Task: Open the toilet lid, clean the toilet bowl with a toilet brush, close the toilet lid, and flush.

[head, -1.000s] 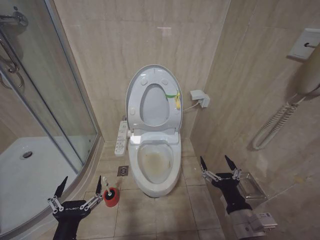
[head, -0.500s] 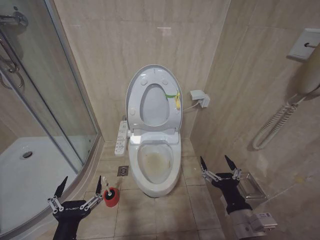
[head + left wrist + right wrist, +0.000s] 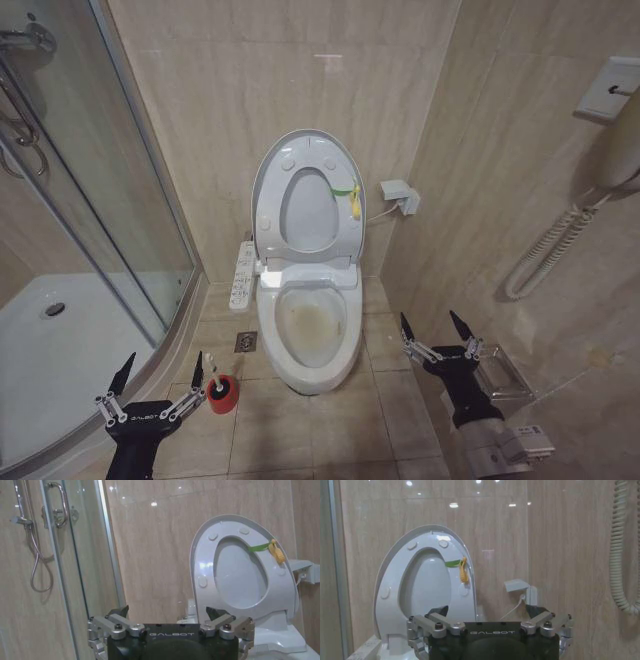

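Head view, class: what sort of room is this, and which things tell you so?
A small tiled bathroom. A white toilet with its toilet lid raised over the toilet bowl, a glass shower enclosure, and a toilet brush in a red holder show it.

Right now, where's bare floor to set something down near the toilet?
Free: the tiles in front of the toilet bowl, between the left gripper and right gripper, both open. Crowded: left of the bowl, where the toilet brush stands in its red holder by the floor drain and shower tray.
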Tool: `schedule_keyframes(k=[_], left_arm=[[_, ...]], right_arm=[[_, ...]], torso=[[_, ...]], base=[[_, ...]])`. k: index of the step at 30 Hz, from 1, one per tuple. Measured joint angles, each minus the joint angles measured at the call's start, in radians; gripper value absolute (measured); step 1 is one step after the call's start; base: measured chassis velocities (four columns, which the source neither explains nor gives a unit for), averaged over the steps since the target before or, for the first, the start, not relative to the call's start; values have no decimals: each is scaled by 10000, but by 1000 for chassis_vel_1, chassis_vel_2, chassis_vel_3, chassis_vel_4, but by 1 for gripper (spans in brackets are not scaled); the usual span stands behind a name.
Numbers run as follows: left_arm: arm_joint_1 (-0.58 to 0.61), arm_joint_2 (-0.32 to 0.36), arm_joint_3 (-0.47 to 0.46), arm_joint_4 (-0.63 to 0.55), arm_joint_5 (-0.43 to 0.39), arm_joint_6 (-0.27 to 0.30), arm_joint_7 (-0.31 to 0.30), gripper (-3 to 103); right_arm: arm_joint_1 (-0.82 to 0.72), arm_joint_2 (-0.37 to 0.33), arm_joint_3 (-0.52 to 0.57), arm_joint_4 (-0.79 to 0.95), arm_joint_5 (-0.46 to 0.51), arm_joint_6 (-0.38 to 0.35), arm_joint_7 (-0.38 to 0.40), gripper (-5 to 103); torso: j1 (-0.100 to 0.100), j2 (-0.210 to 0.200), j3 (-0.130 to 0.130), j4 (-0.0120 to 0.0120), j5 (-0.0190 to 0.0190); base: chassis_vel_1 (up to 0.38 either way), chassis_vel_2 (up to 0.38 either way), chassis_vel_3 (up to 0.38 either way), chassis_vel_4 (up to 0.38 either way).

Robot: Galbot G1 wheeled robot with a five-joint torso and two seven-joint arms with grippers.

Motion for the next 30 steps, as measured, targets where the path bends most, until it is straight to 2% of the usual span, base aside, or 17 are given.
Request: schedule_keyframes(k=[16, 23, 30], left_arm=[[-78, -4, 0, 66, -11, 20, 10, 100], [-1549, -107, -61, 1453, -372, 634, 342, 100], [-3727, -263, -170, 3512, -925, 1553, 839, 100]], right_arm=[[0, 0, -1, 0, 0, 0, 0, 100], [1, 0, -1, 0, 0, 0, 1, 100], [1, 0, -2, 0, 1, 0, 0, 100]], torso=[[-2, 0, 0, 1, 1], [-1, 0, 0, -1, 0], [-1, 0, 1, 0, 0]], base=[[0, 0, 0, 0], [0, 0, 0, 0], [0, 0, 0, 0]])
